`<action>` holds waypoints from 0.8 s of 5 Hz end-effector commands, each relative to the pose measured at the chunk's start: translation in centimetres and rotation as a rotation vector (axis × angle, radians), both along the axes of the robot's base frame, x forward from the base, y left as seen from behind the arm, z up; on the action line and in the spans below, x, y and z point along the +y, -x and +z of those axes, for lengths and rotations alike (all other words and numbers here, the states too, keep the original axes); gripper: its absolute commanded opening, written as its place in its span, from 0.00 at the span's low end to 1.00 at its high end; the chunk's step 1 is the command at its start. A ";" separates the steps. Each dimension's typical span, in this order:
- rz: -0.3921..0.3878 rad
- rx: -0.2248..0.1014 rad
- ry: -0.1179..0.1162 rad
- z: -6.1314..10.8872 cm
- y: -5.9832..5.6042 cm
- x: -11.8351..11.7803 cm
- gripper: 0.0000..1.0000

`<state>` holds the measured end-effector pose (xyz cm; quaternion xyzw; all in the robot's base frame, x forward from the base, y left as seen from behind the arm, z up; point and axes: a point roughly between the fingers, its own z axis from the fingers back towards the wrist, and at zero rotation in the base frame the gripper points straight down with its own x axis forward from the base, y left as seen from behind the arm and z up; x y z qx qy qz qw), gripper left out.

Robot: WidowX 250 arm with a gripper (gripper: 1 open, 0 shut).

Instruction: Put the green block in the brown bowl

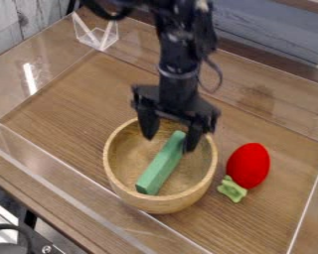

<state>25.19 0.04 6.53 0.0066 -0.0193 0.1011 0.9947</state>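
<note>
In the camera view, the bowl (126, 179) holds the block (161, 165), which lies flat inside it, one end toward the bowl's near rim and the other toward the arm. The gripper (171, 126) is above the far part of the bowl, its jaws spread wide with nothing between them (the block lies below, free of them). Right of the bowl, just beside it and outside, rests the red toy (249, 164), its green stub (231, 190) pointing to the near side. The bowl stands on the table (59, 127).
</note>
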 end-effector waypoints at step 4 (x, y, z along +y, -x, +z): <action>-0.139 -0.104 0.044 6.9 -0.6 -0.3 1.00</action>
